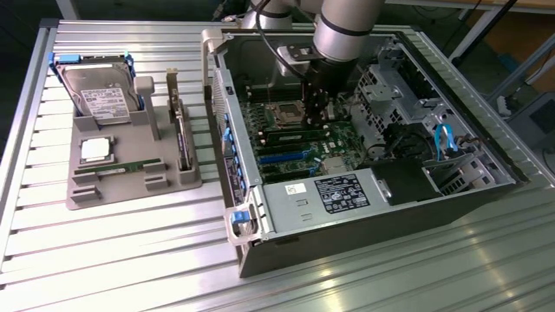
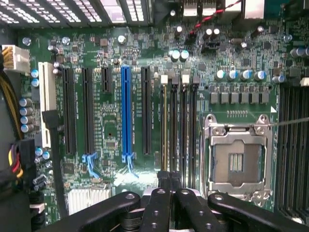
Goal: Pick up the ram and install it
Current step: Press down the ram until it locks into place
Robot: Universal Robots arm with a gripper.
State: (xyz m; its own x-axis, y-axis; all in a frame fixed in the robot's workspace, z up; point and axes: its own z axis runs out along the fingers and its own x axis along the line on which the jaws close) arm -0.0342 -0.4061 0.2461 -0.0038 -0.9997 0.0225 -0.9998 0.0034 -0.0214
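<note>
A long green ram (image 1: 295, 137) stands on edge in a slot of the motherboard inside the open computer case. In the wrist view this ram (image 2: 165, 125) appears edge-on as a thin yellowish line in one of the dark memory slots. My gripper (image 1: 316, 121) hangs straight down over the board, close above that stick and beside the processor socket (image 1: 284, 112). Its black fingers (image 2: 159, 203) are pressed together, so the gripper (image 2: 169, 186) is shut with nothing visibly between them. A second green stick (image 1: 117, 168) lies in the grey tray outside the case.
The grey tray (image 1: 130, 192) on the exterior view's left also holds a hard drive (image 1: 100, 94), a silver processor chip (image 1: 95, 149) and an upright expansion card (image 1: 180, 130). The case walls, drive cage (image 1: 381, 97) and power supply (image 1: 355, 192) hem in the arm. An open socket (image 2: 236, 162) sits beside the memory slots.
</note>
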